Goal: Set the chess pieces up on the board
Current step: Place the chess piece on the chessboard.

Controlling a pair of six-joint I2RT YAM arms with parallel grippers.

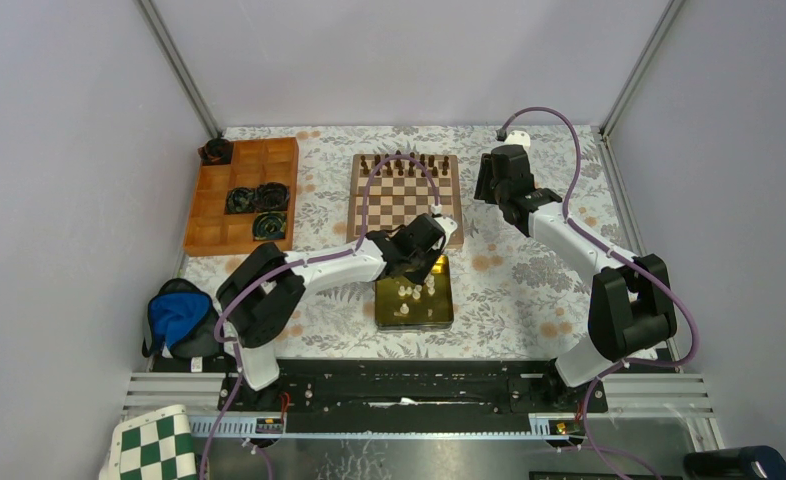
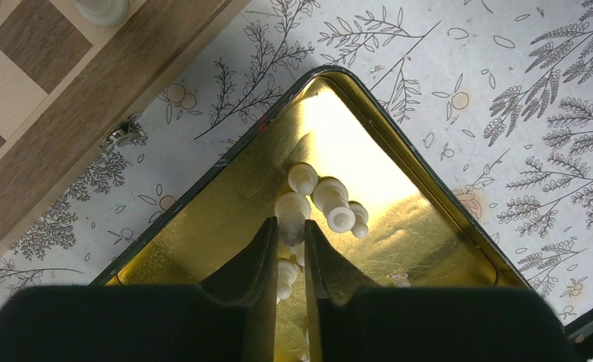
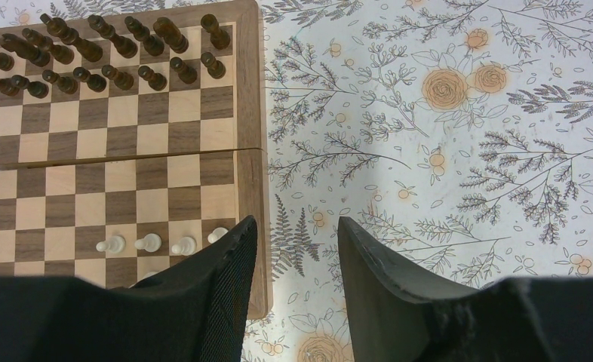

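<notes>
The board (image 1: pixel 404 195) lies at mid-table, with dark brown pieces (image 3: pixel 97 53) along its far rows. A few cream-white chess pieces (image 3: pixel 149 243) stand in a row near its near edge. More white pieces (image 2: pixel 331 200) lie in a gold tin (image 2: pixel 203 234) just in front of the board (image 2: pixel 67 98). My left gripper (image 2: pixel 290 224) is down inside the tin, jaws closed on one white piece (image 2: pixel 292 205). My right gripper (image 3: pixel 296 222) hangs open over the floral cloth beside the board's right rim (image 3: pixel 250 113), with nothing between its fingers.
An orange compartment tray (image 1: pixel 241 195) with dark bundles sits at the back left. A blue and black pouch (image 1: pixel 174 315) lies near the left arm's base. A green-and-white checkered mat (image 1: pixel 154 445) pokes out below the table's front rail.
</notes>
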